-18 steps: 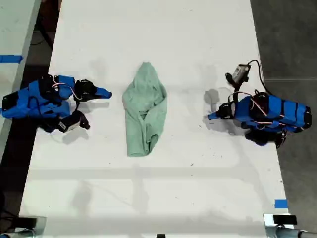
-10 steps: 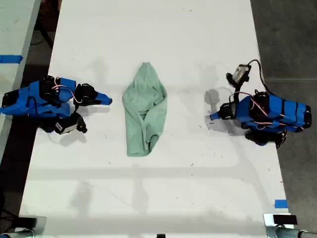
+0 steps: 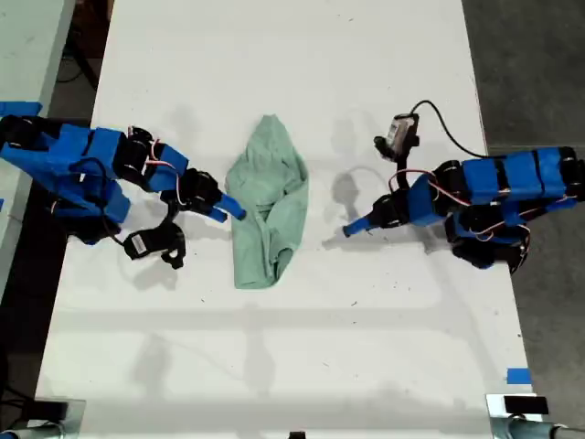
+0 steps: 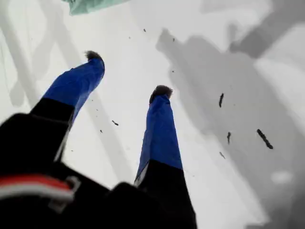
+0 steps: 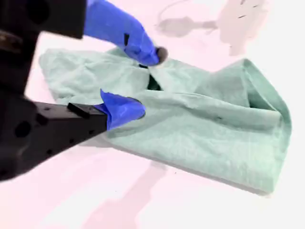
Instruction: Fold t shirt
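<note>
Fabric lies bunched in the middle of the white table [image 3: 274, 366]: the mint-green t shirt [image 3: 266, 203], wrinkled and folded over itself into a long narrow heap.

The second gripper [image 5: 143, 83] sits right at the shirt's edge toward the exterior view's left. Its blue fingers [image 5: 125, 109] are parted over the cloth, one tip above a fold and one low against the fabric, and they have closed on nothing yet. The first gripper [image 4: 126, 74] reaches in from the exterior view's right. Its two fingers are spread wide over bare tabletop, holding nothing, with only a corner of the shirt visible ahead of it.

To do this step well, I'd judge the second gripper should pinch a single layer at the edge rather than the whole bunch, or the heap will drag instead of opening. The first gripper needs to reach the opposite edge before either lifts, so the cloth can be drawn flat between them.

Compared with a moment ago, both arms have stretched out from their tucked poses at the table's sides. The one on the exterior view's left has travelled furthest. The shirt itself has not shifted.
</note>
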